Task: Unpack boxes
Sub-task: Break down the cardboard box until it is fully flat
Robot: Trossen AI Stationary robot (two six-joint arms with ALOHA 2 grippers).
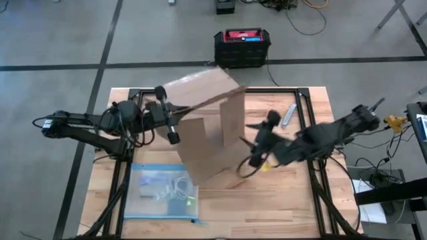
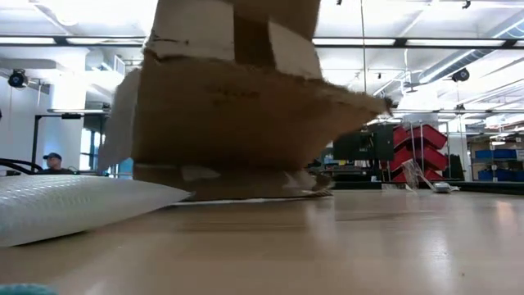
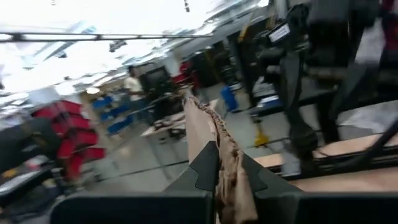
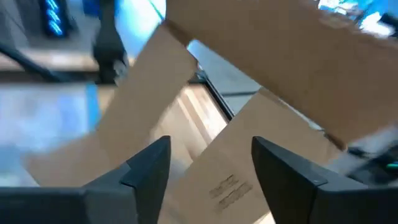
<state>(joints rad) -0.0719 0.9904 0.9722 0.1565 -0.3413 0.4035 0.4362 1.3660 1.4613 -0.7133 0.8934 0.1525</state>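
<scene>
Two grippers on your box (image 1: 207, 127), tipped mid-counter (image 1: 280, 200): left gripper (image 3: 219, 174) pinching a flap edge, right gripper (image 4: 210, 163) spread beside it w/o grip, so box could tear or topple.

One cardboard box (image 1: 207, 127), one clear plastic bag (image 1: 163, 191), one black crate (image 1: 242, 45), two robot arms
</scene>
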